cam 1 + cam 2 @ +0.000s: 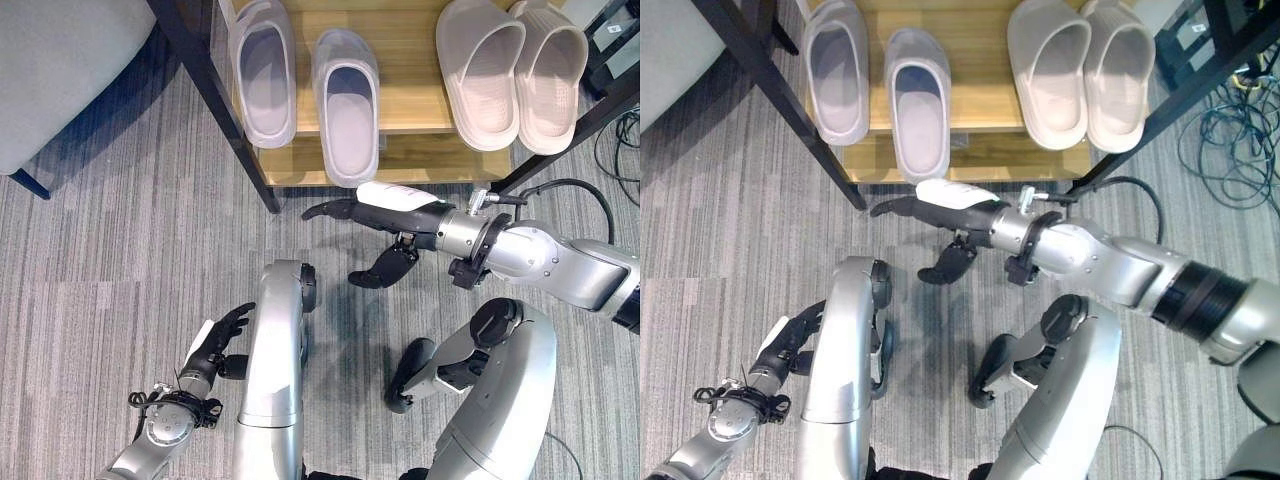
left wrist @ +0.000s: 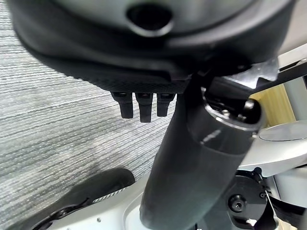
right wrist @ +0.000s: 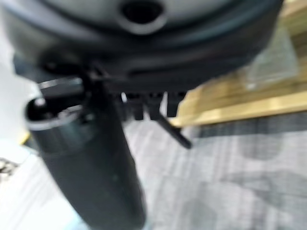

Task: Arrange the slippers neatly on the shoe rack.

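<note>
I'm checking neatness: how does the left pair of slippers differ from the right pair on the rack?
The left pair is lavender-grey; the right pair is beige. The left pair sits apart and staggered, one slipper nearer the shelf's front edge; the right pair lies touching, side by side. Both rest sole-down on the wooden shelf.

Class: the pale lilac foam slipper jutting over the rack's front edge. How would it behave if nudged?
The pale lilac foam slipper looks thick and moulded, so probably stiff and light. Its flat sole suggests sliding, not rolling. Overhanging the wooden shelf, it might tip off if pulled forward.
</note>
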`<state>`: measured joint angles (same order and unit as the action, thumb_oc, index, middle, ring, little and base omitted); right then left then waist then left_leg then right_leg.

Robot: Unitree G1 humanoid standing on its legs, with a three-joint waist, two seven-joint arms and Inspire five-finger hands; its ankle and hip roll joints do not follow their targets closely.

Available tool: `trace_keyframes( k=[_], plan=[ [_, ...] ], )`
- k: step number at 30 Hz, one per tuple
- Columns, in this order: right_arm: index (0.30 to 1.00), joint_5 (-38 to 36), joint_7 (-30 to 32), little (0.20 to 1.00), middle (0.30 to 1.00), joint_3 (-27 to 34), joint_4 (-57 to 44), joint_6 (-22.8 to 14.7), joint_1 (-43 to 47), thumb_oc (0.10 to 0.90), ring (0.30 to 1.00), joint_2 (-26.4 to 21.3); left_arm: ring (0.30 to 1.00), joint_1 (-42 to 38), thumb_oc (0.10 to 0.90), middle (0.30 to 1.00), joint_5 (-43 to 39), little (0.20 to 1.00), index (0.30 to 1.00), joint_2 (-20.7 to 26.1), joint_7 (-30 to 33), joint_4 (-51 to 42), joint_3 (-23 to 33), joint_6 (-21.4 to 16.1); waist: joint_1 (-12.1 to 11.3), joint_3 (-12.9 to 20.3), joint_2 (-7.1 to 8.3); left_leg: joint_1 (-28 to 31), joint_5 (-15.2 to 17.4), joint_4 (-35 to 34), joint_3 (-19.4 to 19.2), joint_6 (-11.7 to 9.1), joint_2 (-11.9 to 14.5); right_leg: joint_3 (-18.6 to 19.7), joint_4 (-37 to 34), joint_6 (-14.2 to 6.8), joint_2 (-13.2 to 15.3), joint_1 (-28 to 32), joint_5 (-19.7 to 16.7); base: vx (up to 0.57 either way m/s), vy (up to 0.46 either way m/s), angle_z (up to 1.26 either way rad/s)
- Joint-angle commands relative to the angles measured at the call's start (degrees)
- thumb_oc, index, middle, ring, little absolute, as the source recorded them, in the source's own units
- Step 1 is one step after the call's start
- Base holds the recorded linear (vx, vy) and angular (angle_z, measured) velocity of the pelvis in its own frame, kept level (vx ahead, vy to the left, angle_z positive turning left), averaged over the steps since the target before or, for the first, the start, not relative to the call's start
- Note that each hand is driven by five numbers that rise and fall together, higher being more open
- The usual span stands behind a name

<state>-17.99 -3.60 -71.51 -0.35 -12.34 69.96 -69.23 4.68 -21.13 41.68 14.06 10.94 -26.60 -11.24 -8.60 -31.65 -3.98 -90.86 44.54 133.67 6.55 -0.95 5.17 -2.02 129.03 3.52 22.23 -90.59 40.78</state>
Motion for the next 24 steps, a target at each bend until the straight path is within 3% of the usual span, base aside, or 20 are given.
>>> trace_keyframes(
  k=[1,4,16,24],
  plan=[
    [0.9,0.31,0.39,0.9,0.9,1.55,-3.65,-3.28,4.88,0.8,0.9,-3.98,0.9,0.57,0.8,0.9,2.23,0.9,0.9,-1.58,-1.28,-4.53,-2.91,-4.24,-2.55,1.85,-1.3,0.91,1.7,-4.76,-0.02,-1.69,0.33,8.0,-0.77,-2.35,2.5,0.63,-1.39,0.0,0.0,0.0],
    [0.9,3.09,0.45,0.9,0.9,-1.13,-0.87,-2.97,6.37,0.8,0.9,-4.26,0.9,0.58,0.8,0.9,2.48,0.9,0.9,-1.24,-1.26,-4.56,-3.2,-4.46,-2.59,1.85,-0.93,0.91,1.78,-5.02,0.03,-1.73,0.29,8.06,-0.98,-2.42,2.38,0.63,-1.49,0.0,0.0,0.0],
    [0.9,5.98,1.62,0.9,0.9,-2.54,5.24,-2.25,8.11,0.8,0.9,-2.29,0.9,-0.14,0.8,0.9,2.5,0.9,0.9,-0.53,-1.39,-4.37,-3.85,-4.64,-2.86,1.85,-0.66,0.91,1.8,-5.54,0.06,-2.11,0.1,8.16,-0.99,-2.32,2.4,0.63,-1.32,0.0,0.0,0.0],
    [0.9,9.17,7.39,0.9,0.9,3.32,11.02,-1.41,4.86,0.8,0.9,0.37,0.9,0.6,0.8,0.9,1.47,0.9,0.9,-0.69,-0.39,-3.95,-3.68,-4.84,-2.9,1.85,-0.86,0.91,1.81,-5.57,0.05,-2.18,-0.12,8.29,-0.74,-2.05,2.21,0.63,-1.44,0.0,0.0,0.0]
  ],
)
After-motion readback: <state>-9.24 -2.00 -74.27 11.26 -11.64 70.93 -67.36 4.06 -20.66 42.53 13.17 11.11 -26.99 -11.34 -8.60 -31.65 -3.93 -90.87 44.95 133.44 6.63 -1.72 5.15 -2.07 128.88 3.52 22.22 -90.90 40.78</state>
